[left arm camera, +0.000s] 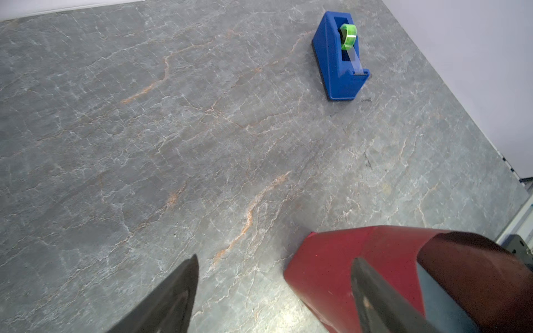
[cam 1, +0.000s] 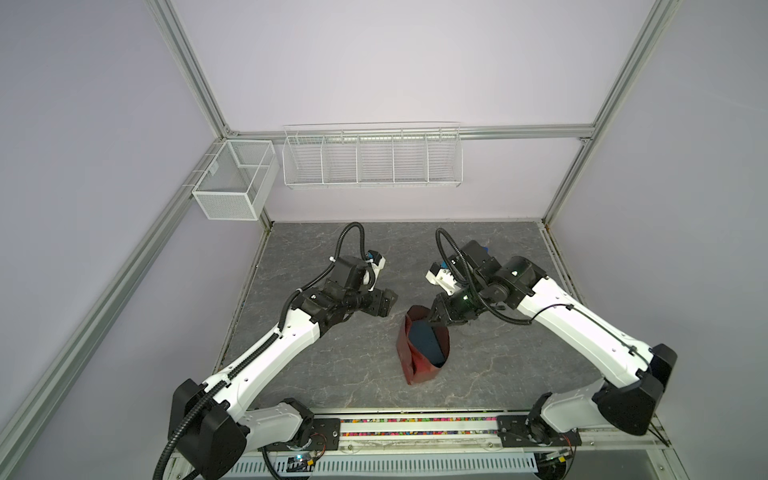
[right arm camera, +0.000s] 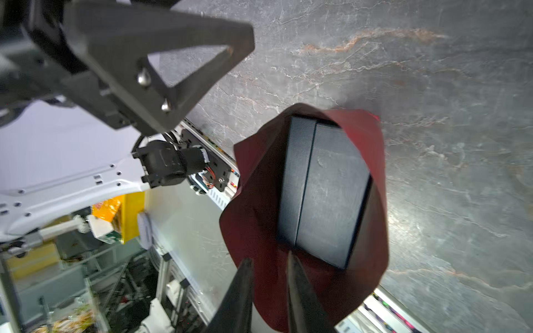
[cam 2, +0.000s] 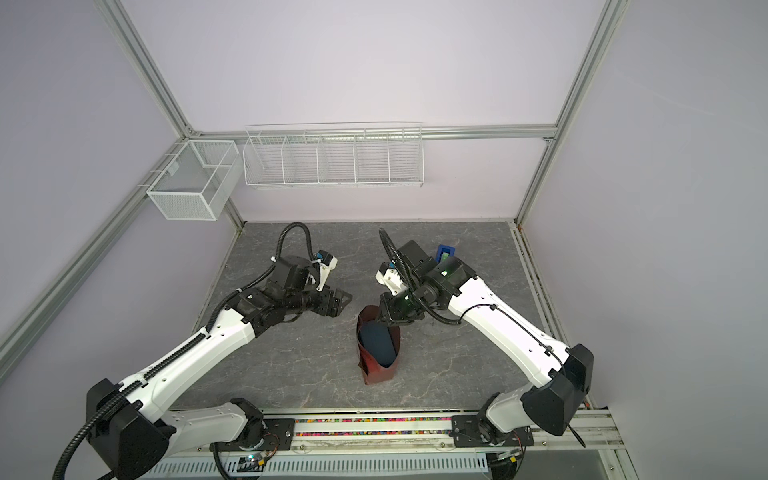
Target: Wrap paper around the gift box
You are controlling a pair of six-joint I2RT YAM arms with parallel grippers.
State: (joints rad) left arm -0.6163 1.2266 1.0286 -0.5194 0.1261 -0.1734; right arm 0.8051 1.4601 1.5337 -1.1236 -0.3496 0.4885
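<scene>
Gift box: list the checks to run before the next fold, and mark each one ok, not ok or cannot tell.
1. Gift box sits inside the paper: ok.
2. Box top covered: not ok; its dark top shows in both top views.
3. Left gripper open and off the paper: ok.
4. Right gripper holding the paper's far end: cannot tell; its fingers stand narrowly apart there.
5. Tape dispenser upright on the table, tape at the cutter: ok.
</scene>
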